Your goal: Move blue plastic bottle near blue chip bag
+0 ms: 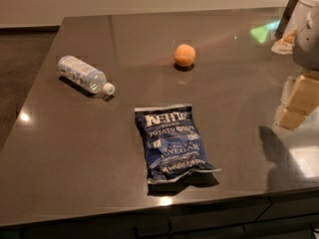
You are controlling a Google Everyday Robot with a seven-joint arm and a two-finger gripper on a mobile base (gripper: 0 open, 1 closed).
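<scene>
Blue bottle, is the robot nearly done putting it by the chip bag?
Not yet, nothing looks done. The blue plastic bottle lies on its side at the left of the table, apart from the blue chip bag. The pincer hangs at the right edge, far from the bottle and not touching it. Left to do: reach the bottle, grab it and set it beside the bag.

The blue plastic bottle (82,73) lies on its side at 10 o'clock on the bench (75,148). The blue chip bag (172,142) lies flat at 6 o'clock, the gripper (298,106) at 3 o'clock.
</scene>
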